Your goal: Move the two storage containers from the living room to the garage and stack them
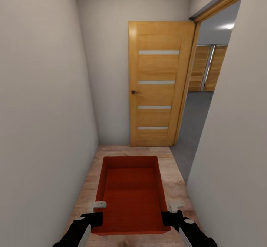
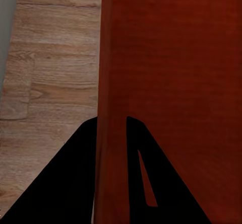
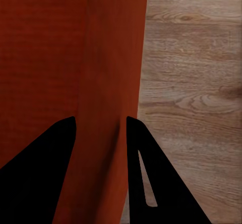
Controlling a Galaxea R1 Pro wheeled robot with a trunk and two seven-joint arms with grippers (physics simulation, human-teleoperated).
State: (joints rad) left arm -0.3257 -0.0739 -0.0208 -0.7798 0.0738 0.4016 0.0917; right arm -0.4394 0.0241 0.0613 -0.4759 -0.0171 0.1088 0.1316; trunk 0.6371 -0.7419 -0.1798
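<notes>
A narrow hallway with pale walls and light wood plank flooring (image 1: 174, 176). A red-orange storage container (image 1: 130, 195) is held level in front of the robot, above the planks. The left claw (image 1: 95, 212) pinches the container's left wall, and the right claw (image 1: 171, 212) pinches its right wall. Ahead stands an open orange-brown wooden door (image 1: 157, 87) with frosted stripes; beside it a doorway shows dark grey flooring (image 1: 194, 117)

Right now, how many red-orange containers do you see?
1. The container is held over the wood floor in the corridor, the left pincer on one side wall and the right pincer on the other. A second could be nested inside, unseen.
</notes>
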